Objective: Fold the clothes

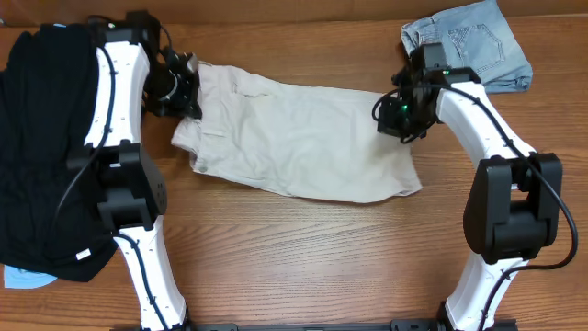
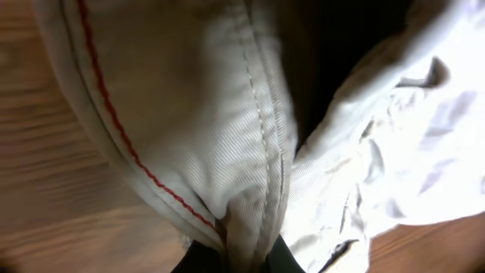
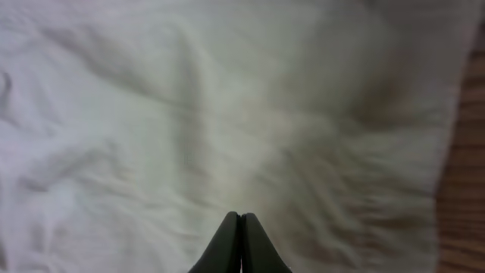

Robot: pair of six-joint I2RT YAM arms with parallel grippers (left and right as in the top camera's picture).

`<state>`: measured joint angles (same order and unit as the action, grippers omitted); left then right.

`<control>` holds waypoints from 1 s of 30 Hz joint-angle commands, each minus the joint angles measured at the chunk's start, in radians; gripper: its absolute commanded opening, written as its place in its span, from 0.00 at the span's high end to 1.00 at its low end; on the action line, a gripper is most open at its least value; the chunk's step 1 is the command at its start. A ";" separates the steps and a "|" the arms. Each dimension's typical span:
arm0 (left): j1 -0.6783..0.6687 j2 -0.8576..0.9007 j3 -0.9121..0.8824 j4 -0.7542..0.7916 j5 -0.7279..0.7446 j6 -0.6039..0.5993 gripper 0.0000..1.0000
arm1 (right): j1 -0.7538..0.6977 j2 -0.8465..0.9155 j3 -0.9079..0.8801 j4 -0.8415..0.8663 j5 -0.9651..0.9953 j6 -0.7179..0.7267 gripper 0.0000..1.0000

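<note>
- Two grippers sit on one pale beige khaki pair of shorts [image 1: 303, 138], which lies spread and rumpled across the middle of the brown wooden table [image 1: 303, 267], long axis running left to right.
- Left gripper [image 1: 182, 90]: clenched on the middle of the shorts' left edge. The left wrist view shows a thick seam with red stitching [image 2: 114, 129] bunched up out of the jaws. The grip looks real.
- Right gripper [image 1: 404, 112]: at the upper right edge of the shorts, jaws pressed fully together. The right wrist view shows the fingertips [image 3: 229, 244] meeting over flat cloth with no fold visible between them. Cannot tell whether any fabric is caught.
- Risk 1: if the right side is pinching nothing, a lift would raise only the left edge, and the fold would come out skewed or dragged.
- Risk 2: the left hold is on a bulky seam, so a hard pull could slip it.
- Risk 3: a black garment pile [image 1: 37, 156] lies near the left gripper, and folded blue denim [image 1: 473, 41] just behind the right gripper. A wide sweep could snag either.
</note>
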<state>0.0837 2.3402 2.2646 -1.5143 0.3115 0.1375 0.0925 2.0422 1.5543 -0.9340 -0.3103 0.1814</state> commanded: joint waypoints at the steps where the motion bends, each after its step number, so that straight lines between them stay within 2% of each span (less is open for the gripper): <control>1: 0.004 -0.007 0.106 -0.053 -0.045 0.063 0.96 | 0.002 -0.035 -0.058 0.037 0.002 -0.007 0.96; 11: 0.004 -0.007 0.296 -0.154 -0.060 0.080 0.96 | 0.002 -0.035 -0.277 0.189 0.002 0.020 0.96; 13: 0.000 -0.007 0.328 -0.158 -0.025 0.066 0.96 | 0.002 -0.035 -0.288 0.186 0.002 0.020 0.96; 16: -0.021 -0.005 0.322 -0.121 0.104 0.029 0.96 | 0.002 -0.035 -0.288 0.188 0.002 0.020 0.96; 22: -0.140 -0.005 0.307 -0.053 0.134 -0.051 0.96 | 0.002 -0.035 -0.288 0.186 0.002 0.028 0.96; 30: -0.354 -0.005 0.307 -0.006 0.122 -0.095 0.96 | 0.002 -0.035 -0.288 0.189 0.002 0.032 0.96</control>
<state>-0.1967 2.3417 2.5568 -1.5402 0.3901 0.0834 0.0925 2.0186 1.2907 -0.7391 -0.3260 0.2081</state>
